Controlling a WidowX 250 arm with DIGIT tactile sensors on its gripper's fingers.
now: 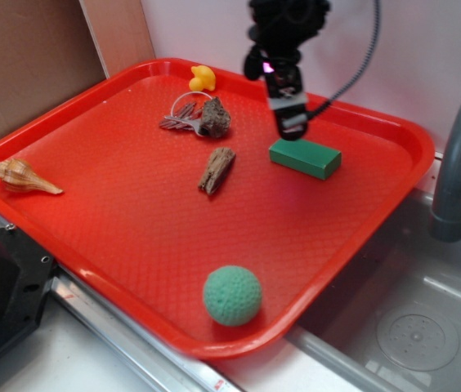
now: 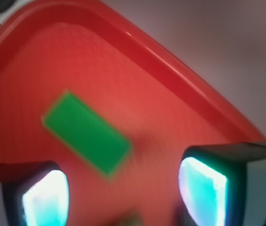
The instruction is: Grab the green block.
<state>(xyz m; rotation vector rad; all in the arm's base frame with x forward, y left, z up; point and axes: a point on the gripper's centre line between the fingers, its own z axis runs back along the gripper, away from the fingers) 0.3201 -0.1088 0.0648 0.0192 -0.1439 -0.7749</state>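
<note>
The green block lies flat on the red tray, toward its far right side, its long axis running from upper left to lower right in the exterior view. It is a matte, sharp-edged brick. The gripper hangs just over its left end, jaws spread apart with the block not between them. Nearer the tray's front edge sits a round dimpled green ball; left of the block lies a rough brown bark piece.

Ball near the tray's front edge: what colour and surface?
Green, dimpled ball; clearest in the exterior view.
</note>
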